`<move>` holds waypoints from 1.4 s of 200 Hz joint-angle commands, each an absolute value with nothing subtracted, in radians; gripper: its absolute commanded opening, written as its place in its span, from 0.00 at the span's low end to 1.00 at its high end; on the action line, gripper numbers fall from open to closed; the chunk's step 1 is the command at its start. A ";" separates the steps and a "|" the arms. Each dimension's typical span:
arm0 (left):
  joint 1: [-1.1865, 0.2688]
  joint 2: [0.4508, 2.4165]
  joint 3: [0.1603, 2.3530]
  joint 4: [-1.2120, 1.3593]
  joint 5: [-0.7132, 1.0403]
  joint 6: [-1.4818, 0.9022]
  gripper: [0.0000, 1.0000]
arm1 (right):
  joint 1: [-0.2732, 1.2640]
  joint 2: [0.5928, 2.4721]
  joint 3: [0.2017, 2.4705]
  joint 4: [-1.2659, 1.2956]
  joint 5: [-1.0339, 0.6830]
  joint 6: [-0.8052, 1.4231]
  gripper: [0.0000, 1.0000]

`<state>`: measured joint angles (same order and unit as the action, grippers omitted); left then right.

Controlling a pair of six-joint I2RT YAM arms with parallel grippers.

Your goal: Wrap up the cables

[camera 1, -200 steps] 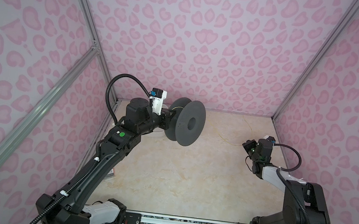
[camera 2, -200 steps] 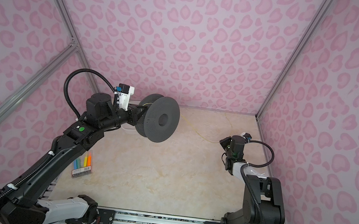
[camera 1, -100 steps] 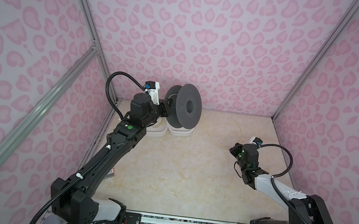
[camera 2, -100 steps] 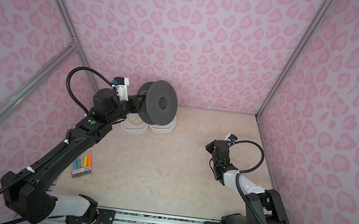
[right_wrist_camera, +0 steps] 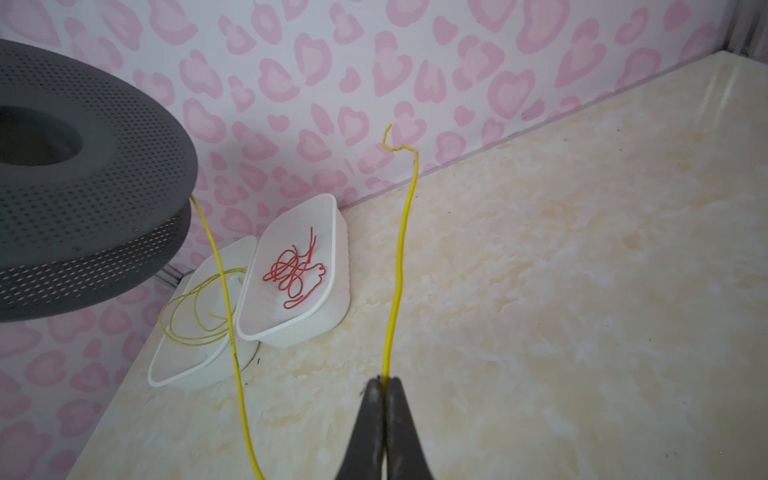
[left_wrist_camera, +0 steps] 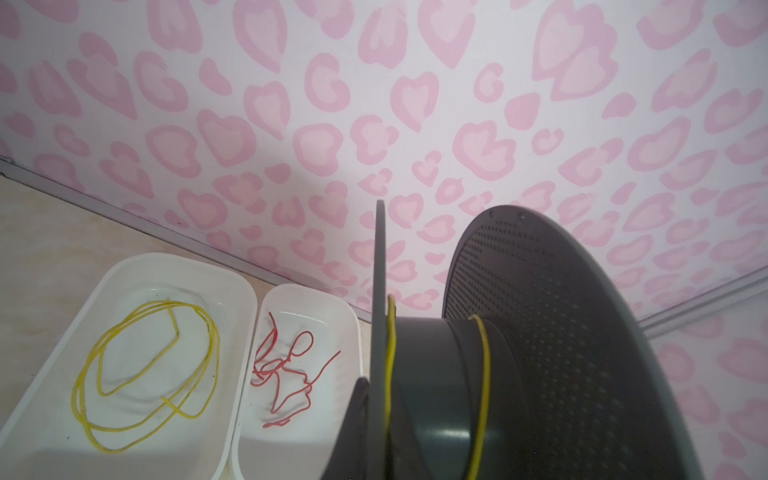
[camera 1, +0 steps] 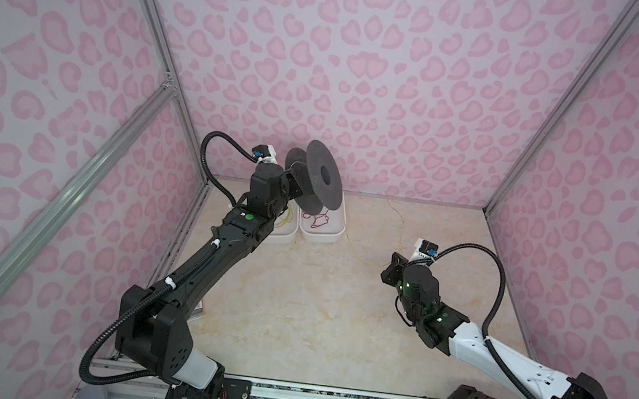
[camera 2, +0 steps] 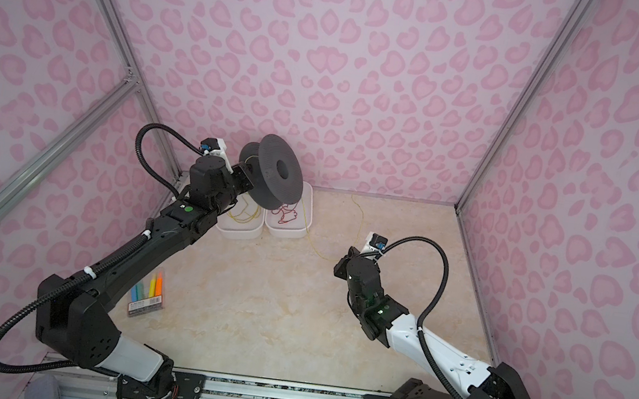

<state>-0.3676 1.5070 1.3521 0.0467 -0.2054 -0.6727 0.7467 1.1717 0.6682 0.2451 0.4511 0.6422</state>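
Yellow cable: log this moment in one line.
left jaws: shut on grey spool | right jaws: shut on yellow cable | wrap: two strands across hub

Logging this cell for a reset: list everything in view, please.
spool: 1, grey, raised at back in left hand
stretched cable: 1, yellow, spool to right hand
trays: 2, white, side by side at back wall
coiled cable: 1, yellow, in one tray
red wire: 1, red, in other tray
marker pack: 1, multicoloured, beside left arm
table: 1, beige, beneath everything
left hand: 1, black, shut on spool
right hand: 1, black, shut on stretched cable
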 commanded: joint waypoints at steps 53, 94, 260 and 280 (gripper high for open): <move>-0.406 1.589 1.418 0.078 -0.421 -0.601 0.04 | 0.992 1.168 0.868 0.132 0.580 0.454 0.00; -0.424 1.618 1.393 0.096 -0.405 -0.567 0.04 | 1.064 1.207 0.948 0.099 0.579 0.434 0.00; -0.603 1.692 1.385 -0.054 -0.581 -0.345 0.04 | 0.873 1.195 1.162 0.015 0.268 0.390 0.00; -0.607 1.711 1.409 -0.085 -0.587 -0.371 0.04 | 0.885 1.192 1.174 0.016 0.257 0.389 0.00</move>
